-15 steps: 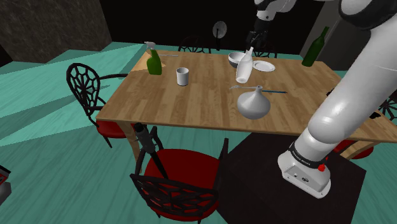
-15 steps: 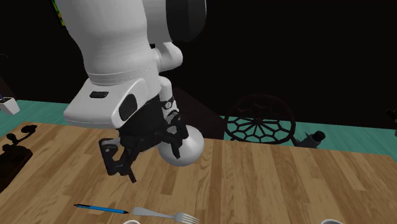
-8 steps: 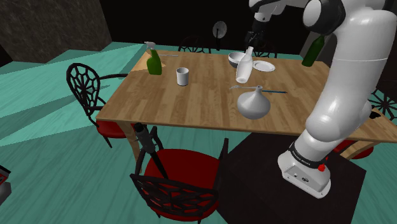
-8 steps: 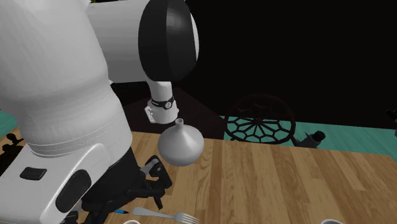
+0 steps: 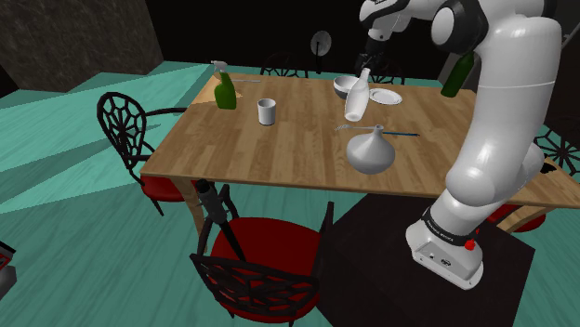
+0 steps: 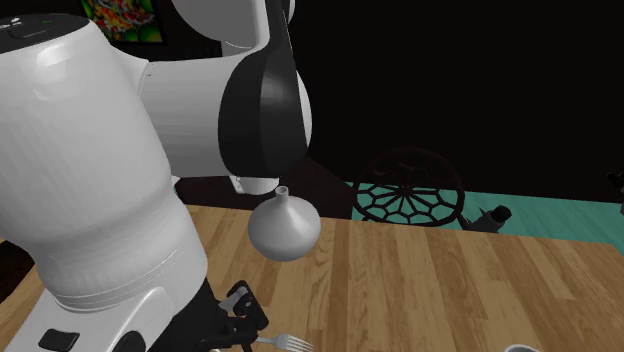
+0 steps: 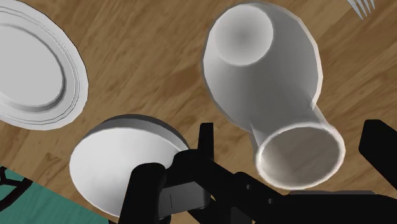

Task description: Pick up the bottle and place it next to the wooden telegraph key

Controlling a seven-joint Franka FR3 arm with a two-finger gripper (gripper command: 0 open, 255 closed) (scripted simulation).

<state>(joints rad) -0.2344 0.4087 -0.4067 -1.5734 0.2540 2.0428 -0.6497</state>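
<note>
- Table (image 5: 297,139) of wood planks, long, on a teal floor (image 5: 84,204); the dark stand (image 5: 372,260) sits against its near edge at the shoulder view's lower right.
- A left chair (image 5: 130,125) and a near chair (image 5: 260,269), both with black web backs and red seats, stand at the table's end and near side.
- A black area lies behind the table. A dark mottled wall (image 5: 74,37) shows at the shoulder view's upper left, and a bright picture (image 6: 125,18) hangs at the second exterior view's top left.
- The bottle (image 5: 356,98), white, stands on the table's far part, just beside a bowl (image 5: 342,85) and near a plate (image 5: 385,96).
- The gripper (image 7: 293,127) hangs right over the bottle with its jaws spread. In the wrist view the bottle's mouth lies between the fingers (image 7: 205,143), which do not touch it.
- Nearer the stand is a round grey vase (image 5: 369,153), with a fork (image 5: 355,128) and a blue pen (image 5: 400,135) just behind it.
- A white cup (image 5: 268,111) and a green spray bottle (image 5: 225,93) stand toward the shoulder view's left.
- A dark green bottle (image 5: 454,82) stands at the far right, partly behind the arm.
</note>
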